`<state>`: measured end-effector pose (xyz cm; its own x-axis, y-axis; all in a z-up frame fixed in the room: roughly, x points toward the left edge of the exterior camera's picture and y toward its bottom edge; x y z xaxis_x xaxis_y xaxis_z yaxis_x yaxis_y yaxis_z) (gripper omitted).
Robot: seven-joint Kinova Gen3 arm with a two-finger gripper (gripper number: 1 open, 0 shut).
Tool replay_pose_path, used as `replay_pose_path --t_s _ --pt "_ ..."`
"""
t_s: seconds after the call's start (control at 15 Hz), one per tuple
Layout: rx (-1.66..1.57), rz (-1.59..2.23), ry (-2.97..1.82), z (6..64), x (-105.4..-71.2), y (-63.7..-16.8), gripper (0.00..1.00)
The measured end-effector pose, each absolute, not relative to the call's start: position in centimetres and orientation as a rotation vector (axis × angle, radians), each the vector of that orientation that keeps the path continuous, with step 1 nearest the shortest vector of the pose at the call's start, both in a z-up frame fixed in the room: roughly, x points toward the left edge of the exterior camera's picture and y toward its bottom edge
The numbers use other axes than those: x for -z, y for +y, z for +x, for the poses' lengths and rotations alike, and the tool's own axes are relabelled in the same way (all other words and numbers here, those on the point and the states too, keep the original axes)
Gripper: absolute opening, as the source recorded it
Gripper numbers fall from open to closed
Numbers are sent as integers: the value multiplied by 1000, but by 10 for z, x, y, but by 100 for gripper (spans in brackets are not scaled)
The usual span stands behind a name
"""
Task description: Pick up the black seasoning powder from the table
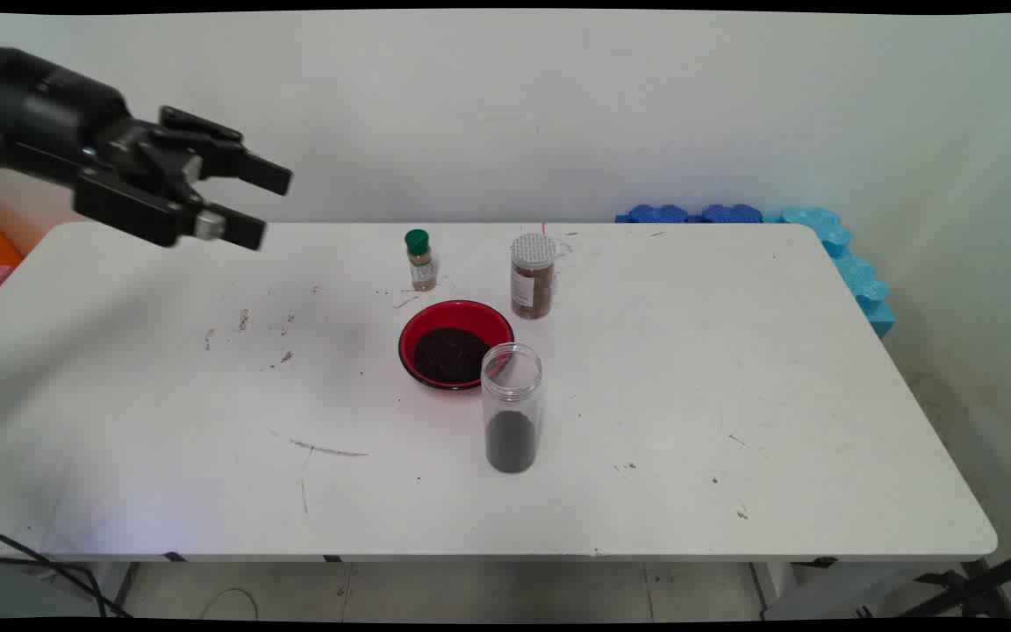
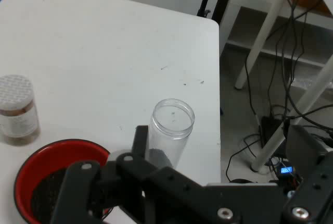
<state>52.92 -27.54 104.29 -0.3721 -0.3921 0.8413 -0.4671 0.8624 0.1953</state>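
I held the black two-finger tool (image 1: 255,204) high above the white tabletop's (image 1: 734,395) far left corner, fingers apart, holding nothing; the round red bowl of dark grains (image 1: 455,342) and the clear open plastic jar (image 1: 512,408) stood mid-tabletop, well apart from it.

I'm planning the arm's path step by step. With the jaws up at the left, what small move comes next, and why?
Probably a short move right and down toward the open clear jar. The gripper hangs open and empty, high above the table's left side, far from the jar, which stands upright beside the red bowl.
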Motion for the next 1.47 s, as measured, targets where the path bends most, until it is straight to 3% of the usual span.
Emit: replay_pose_path --t_s 0.4,1.47 --pt "-120 654 -2017 484 -1015 -277 100" --pt "-174 671 -2079 424 -888 -267 100"
